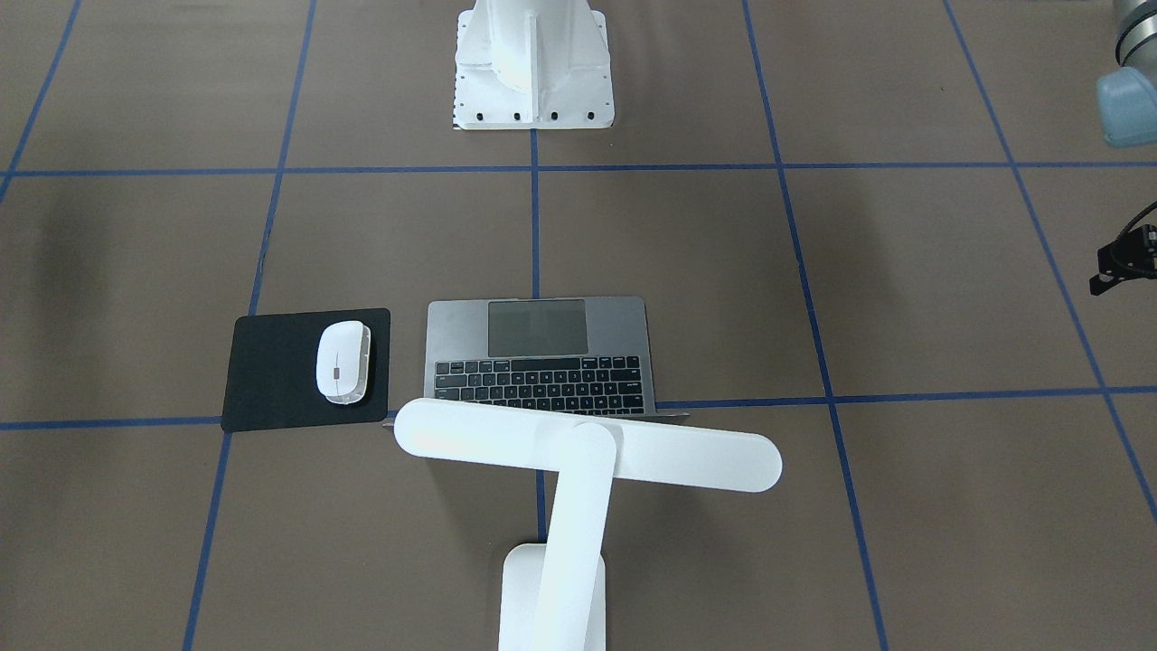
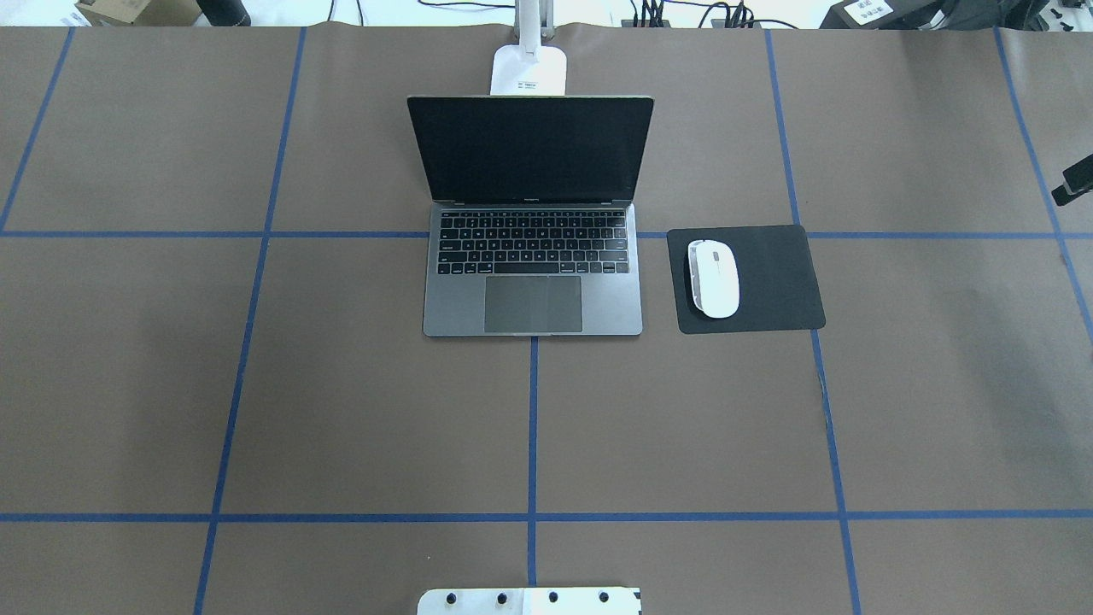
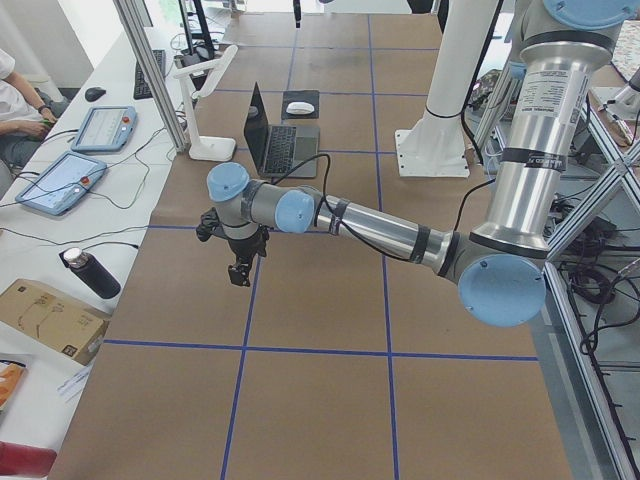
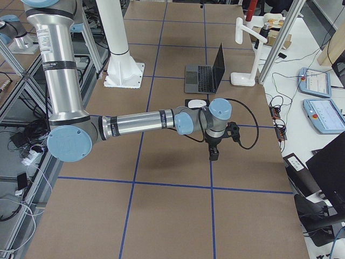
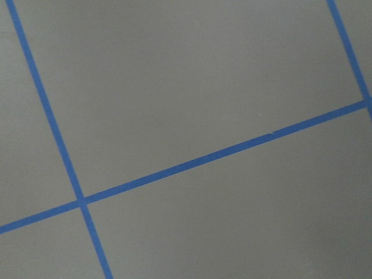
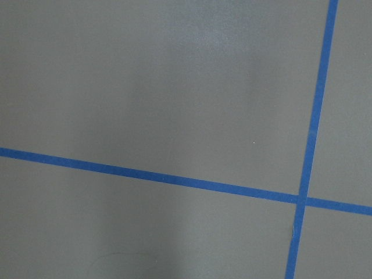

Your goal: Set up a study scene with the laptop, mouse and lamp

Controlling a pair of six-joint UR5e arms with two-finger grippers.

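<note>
Left gripper (image 3: 239, 274) hangs pointing down over the bare brown table (image 2: 341, 410), well off to the laptop's left; open or closed, I cannot tell from the side view. Laptop (image 2: 531, 248) sits open at mid-table with its dark screen raised and its keyboard and trackpad toward the robot. Lamp (image 1: 587, 448) stands just behind the screen at the far edge, base on the table, bar head lying crosswise above the lid. Black mat (image 2: 777, 278) lies just right of the laptop, not touching it. Mouse (image 2: 714, 278) rests on the mat's left part, nearest the laptop. Right gripper (image 4: 214, 154) hangs over the table well right of the mat; jaw state cannot be told. Both wrist cameras show only table and blue tape lines (image 5: 174, 168).
</note>
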